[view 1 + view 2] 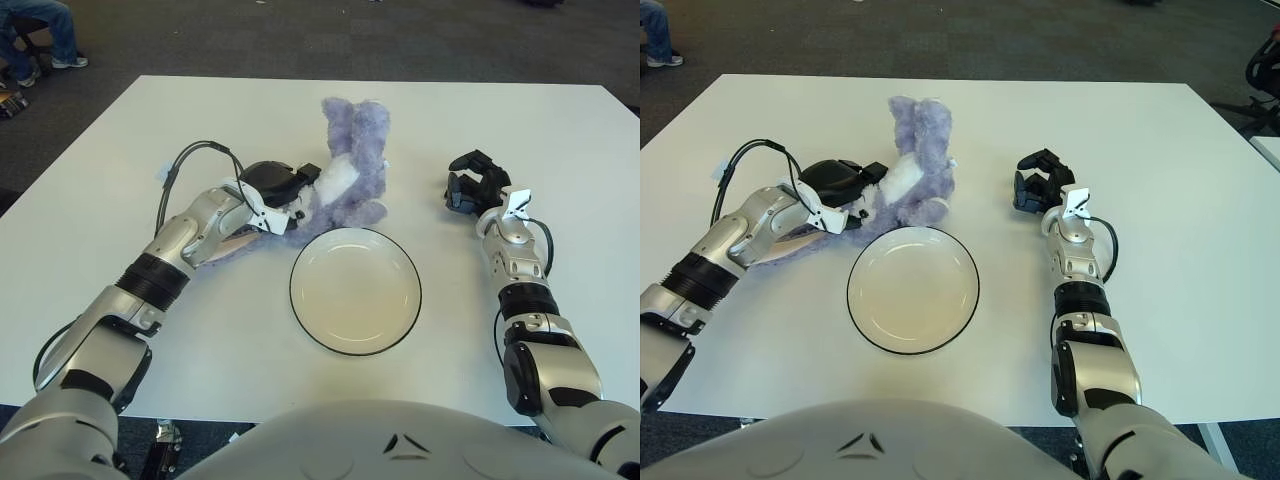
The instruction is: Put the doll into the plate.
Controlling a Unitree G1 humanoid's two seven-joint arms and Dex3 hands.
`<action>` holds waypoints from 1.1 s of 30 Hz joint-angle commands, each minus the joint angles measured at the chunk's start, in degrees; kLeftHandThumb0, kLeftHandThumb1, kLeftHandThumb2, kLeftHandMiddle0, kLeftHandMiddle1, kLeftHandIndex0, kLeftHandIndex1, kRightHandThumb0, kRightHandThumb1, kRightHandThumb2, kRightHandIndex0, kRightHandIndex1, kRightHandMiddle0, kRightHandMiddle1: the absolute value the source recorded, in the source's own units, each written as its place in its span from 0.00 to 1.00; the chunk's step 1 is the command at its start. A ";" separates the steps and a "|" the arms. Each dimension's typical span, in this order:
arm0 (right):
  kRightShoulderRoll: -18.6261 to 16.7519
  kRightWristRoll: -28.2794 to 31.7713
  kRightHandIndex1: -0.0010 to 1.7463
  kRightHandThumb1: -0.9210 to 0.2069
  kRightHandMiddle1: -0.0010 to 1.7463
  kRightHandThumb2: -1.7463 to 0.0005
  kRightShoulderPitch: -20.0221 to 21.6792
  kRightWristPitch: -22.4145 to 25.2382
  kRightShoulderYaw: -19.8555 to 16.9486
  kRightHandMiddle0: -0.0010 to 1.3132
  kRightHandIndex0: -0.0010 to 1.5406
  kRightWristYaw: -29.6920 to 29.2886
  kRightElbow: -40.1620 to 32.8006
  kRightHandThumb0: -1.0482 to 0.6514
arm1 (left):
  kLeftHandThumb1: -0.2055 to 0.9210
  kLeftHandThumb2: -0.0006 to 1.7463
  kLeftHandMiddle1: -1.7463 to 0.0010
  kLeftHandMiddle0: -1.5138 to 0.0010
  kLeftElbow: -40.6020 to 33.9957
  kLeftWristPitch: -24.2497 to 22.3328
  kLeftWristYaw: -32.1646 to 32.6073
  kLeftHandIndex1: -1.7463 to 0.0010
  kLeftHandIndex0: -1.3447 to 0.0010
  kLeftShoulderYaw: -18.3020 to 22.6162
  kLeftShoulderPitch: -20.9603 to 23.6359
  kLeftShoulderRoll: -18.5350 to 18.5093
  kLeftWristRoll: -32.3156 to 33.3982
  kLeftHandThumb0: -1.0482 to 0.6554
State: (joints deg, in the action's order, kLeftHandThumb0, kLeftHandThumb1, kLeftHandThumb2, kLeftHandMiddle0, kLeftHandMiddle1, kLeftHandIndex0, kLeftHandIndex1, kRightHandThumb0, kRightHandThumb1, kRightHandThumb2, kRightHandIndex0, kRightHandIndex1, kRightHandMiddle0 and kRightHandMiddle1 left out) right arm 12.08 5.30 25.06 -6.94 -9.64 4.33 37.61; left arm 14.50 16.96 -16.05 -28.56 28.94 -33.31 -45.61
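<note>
A fluffy lavender doll (352, 160) with a white belly lies on the white table (120, 150), just behind the plate. The plate (355, 290) is round, cream-white with a thin black rim, and holds nothing. My left hand (285, 190) is at the doll's left side, fingers curled around its head. My right hand (474, 182) shows to the right of the doll and plate, fingers curled, holding nothing.
A black cable (195, 160) loops over my left forearm. A seated person's legs (40, 30) show on the dark floor beyond the table's far left corner.
</note>
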 commanded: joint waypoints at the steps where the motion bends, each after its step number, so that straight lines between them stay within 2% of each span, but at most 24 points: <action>1: -0.33 -0.52 1.00 0.59 0.89 0.23 -2.84 3.52 0.67 0.41 0.43 0.51 2.17 0.61 | 0.42 0.79 0.00 0.65 2.19 1.30 -1.68 0.00 0.61 -2.47 -3.47 -0.01 -0.79 0.61; 7: -0.20 -0.54 1.00 0.59 0.89 0.24 -2.65 3.75 0.69 0.41 0.42 0.48 2.34 0.61 | 0.45 0.77 0.00 0.66 2.71 1.98 -1.17 0.00 0.63 -2.60 -3.04 0.05 -0.86 0.61; 15: 0.06 -0.67 1.00 0.58 0.90 0.24 -2.60 3.57 0.84 0.40 0.42 0.68 2.64 0.61 | 0.46 0.76 0.00 0.67 3.84 3.02 3.89 0.00 0.64 -1.81 -2.97 0.25 -1.63 0.61; 20: 0.20 -0.45 1.00 0.58 0.90 0.24 -2.29 3.47 0.67 0.39 0.42 1.02 3.27 0.61 | 0.46 0.76 0.00 0.67 1.89 3.01 6.74 0.00 0.63 -0.29 -2.67 -0.81 -2.37 0.61; 33: 0.38 -0.35 1.00 0.59 0.89 0.24 -1.44 3.09 0.36 0.40 0.43 1.44 4.96 0.61 | 0.42 0.79 0.00 0.64 -0.75 -0.34 10.51 0.00 0.61 3.04 -3.37 0.10 -2.68 0.61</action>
State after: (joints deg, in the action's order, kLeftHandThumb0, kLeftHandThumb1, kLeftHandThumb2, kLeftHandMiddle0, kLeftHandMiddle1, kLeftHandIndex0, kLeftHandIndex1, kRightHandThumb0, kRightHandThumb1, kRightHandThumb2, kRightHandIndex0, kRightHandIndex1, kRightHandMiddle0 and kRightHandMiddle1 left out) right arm 12.70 5.30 25.97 -6.89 -9.60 5.45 39.48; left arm 13.38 17.96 -6.15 -26.27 26.96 -33.48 -47.84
